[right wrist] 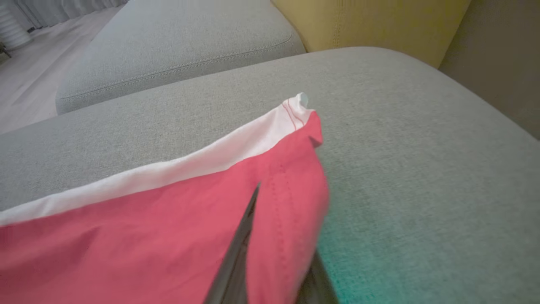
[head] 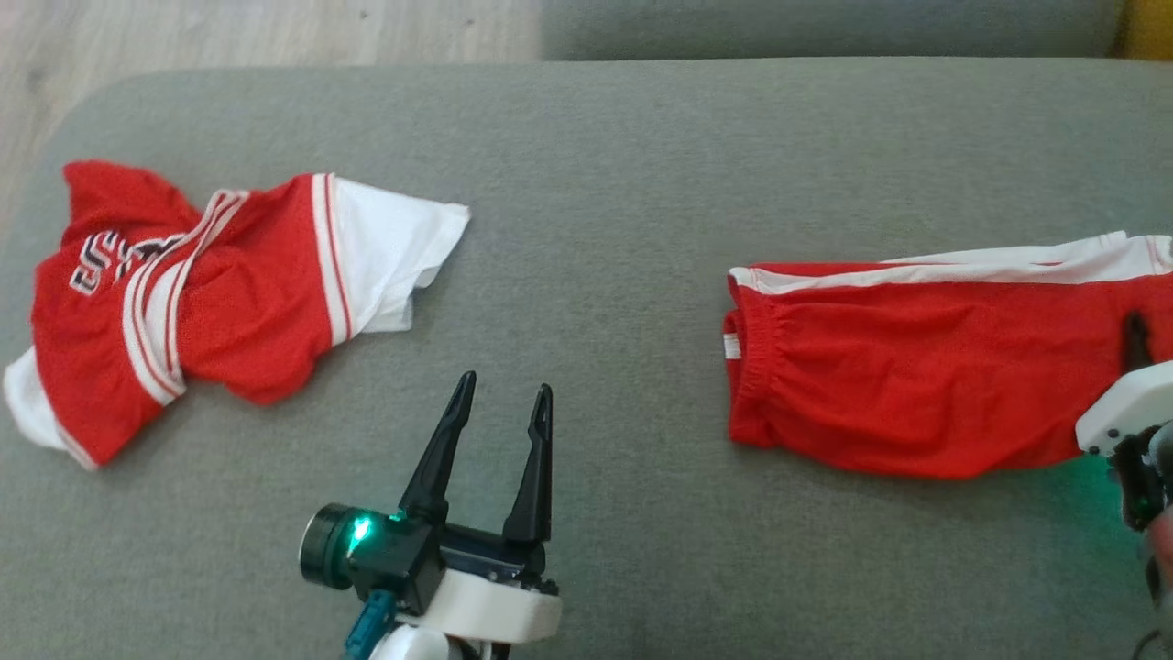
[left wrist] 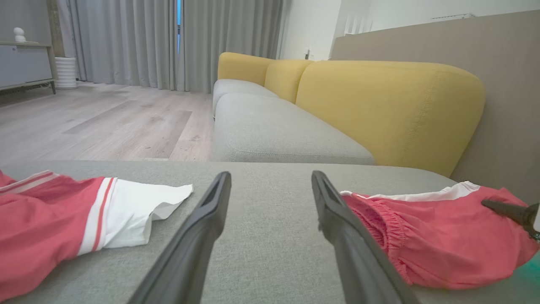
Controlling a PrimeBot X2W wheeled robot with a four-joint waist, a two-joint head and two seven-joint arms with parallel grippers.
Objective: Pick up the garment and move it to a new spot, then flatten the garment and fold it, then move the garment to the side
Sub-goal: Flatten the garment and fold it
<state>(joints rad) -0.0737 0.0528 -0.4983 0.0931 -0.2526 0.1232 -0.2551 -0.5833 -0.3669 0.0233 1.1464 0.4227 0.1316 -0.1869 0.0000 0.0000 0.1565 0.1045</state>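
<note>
The garment, a pair of red shorts point(head: 916, 367) with a white side stripe, lies flat on the right part of the grey cushion point(head: 596, 183). My right gripper point(head: 1136, 323) is shut on the shorts' right end; in the right wrist view a dark finger point(right wrist: 240, 249) pinches a lifted fold of the red cloth point(right wrist: 126, 245). The left wrist view shows the shorts point(left wrist: 443, 249) at the right, with the right gripper point(left wrist: 506, 210) on them. My left gripper point(head: 507, 385) point(left wrist: 271, 175) hovers open over bare cushion in the middle, holding nothing.
A crumpled red and white jersey point(head: 229, 293) point(left wrist: 50, 223) lies on the cushion's left part. Behind stand a second grey seat point(left wrist: 274, 135) and yellow backrests point(left wrist: 379, 105). Wood floor point(head: 275, 27) lies beyond the cushion's far left edge.
</note>
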